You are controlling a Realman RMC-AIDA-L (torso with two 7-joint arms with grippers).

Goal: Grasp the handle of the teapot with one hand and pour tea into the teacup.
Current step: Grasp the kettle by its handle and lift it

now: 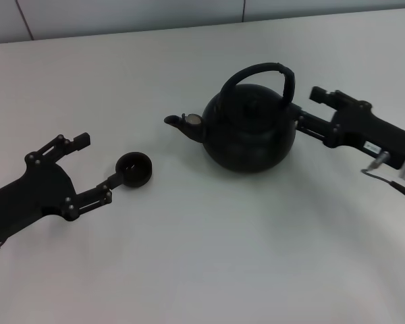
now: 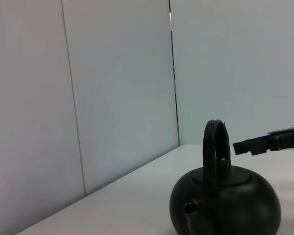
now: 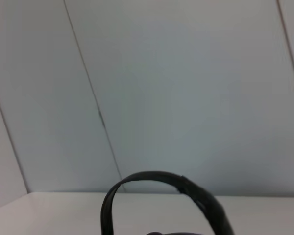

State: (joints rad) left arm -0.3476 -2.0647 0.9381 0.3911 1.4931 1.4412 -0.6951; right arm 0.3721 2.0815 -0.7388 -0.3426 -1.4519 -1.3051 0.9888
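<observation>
The matte-black teapot (image 1: pixel 250 131) stands upright mid-table with its spout (image 1: pixel 179 123) pointing toward my left side. Its arched handle (image 1: pixel 260 73) rises over the lid, the thicker wrapped part on the right. My right gripper (image 1: pixel 308 109) is open just right of the pot, its lower finger clear of the body and nothing between the fingers. The small black teacup (image 1: pixel 133 169) sits left of the spout. My left gripper (image 1: pixel 99 160) is open beside it, the nearer fingertip higher than the cup's rim. In the left wrist view the teapot (image 2: pixel 225 205) and handle (image 2: pixel 213 147) appear; the right wrist view catches the handle (image 3: pixel 161 188).
The table (image 1: pixel 209 256) is plain white with bare surface in front of the pot and cup. A grey panelled wall (image 1: pixel 121 13) runs along the table's far edge. A cable loops by the right wrist (image 1: pixel 385 175).
</observation>
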